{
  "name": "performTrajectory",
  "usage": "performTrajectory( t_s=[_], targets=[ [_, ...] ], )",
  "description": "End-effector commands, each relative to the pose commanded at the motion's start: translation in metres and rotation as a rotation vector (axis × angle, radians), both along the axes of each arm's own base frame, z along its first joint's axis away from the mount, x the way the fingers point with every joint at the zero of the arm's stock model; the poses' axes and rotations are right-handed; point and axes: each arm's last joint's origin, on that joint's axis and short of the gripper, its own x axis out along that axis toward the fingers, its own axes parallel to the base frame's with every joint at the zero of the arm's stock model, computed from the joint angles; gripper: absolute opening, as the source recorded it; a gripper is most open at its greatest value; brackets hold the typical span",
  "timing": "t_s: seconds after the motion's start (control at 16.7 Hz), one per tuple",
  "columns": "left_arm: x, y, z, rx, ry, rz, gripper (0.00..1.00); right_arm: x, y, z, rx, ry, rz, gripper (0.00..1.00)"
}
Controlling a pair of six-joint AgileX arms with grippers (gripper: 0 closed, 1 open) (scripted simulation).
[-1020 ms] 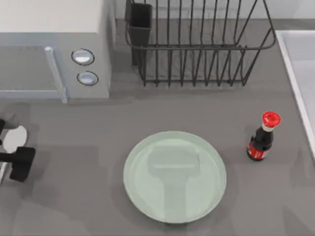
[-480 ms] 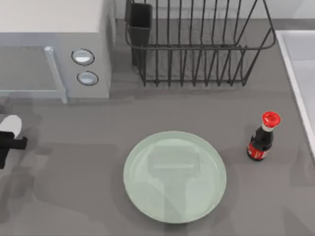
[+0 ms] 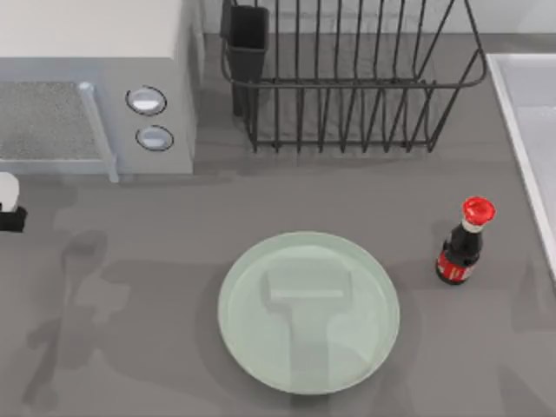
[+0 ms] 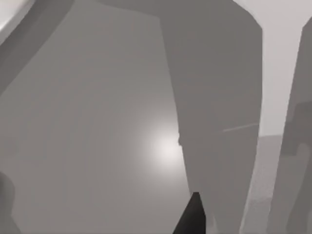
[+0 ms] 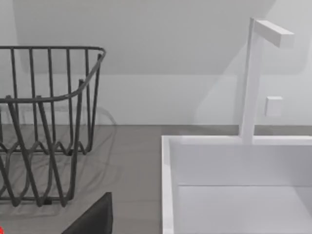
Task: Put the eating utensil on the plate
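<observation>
From above, the pale green plate (image 3: 308, 312) lies flat on the grey table (image 3: 130, 347), its face bare apart from soft reflections. Well to the plate's right stands a red-capped dark bottle (image 3: 464, 242), upright. Behind the plate, toward the far edge, sits a black wire dish rack (image 3: 347, 78) with a dark cup-shaped holder (image 3: 247, 39) at its left corner, and left of the rack a grey microwave (image 3: 95, 87) with two round knobs. A white sink (image 3: 530, 130) edges the table right of the bottle. Far left of the plate, at the frame's border, the white head of a spoon and a black bit of the left gripper (image 3: 9, 204) poke in; how far its jaws stand apart I cannot tell, nor whether they hold anything.

The left wrist camera shows more of the pale spoon, over grey surfaces under broad shadow, with one dark fingertip (image 4: 194, 217) rising at the edge.

The right wrist camera looks past a dark finger (image 5: 95, 219) at the dish rack's end, the sink basin and a white square-section faucet (image 5: 258, 73), which the overhead camera omits. The right jaws' opening cannot be told.
</observation>
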Motion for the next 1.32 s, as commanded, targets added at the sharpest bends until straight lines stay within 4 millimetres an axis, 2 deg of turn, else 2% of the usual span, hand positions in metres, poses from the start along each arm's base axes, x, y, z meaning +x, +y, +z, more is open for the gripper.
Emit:
performTrajectory(
  t_s=[0.3, 0.6, 0.96, 1.32],
  targets=[
    [0.001, -0.003, -0.004, -0.003, 0.008, 0.016, 0.00, 0.000, 0.000, 0.000, 0.000, 0.000, 0.000, 1.00],
    [0.010, -0.035, -0.014, -0.030, 0.041, 0.157, 0.00, 0.000, 0.000, 0.000, 0.000, 0.000, 0.000, 1.00],
    [0.019, -0.106, -0.030, -0.038, 0.158, 0.530, 0.00, 0.000, 0.000, 0.000, 0.000, 0.000, 0.000, 1.00],
    [0.013, -0.193, -0.052, 0.111, 0.272, 1.018, 0.00, 0.000, 0.000, 0.000, 0.000, 0.000, 0.000, 1.00]
  ],
)
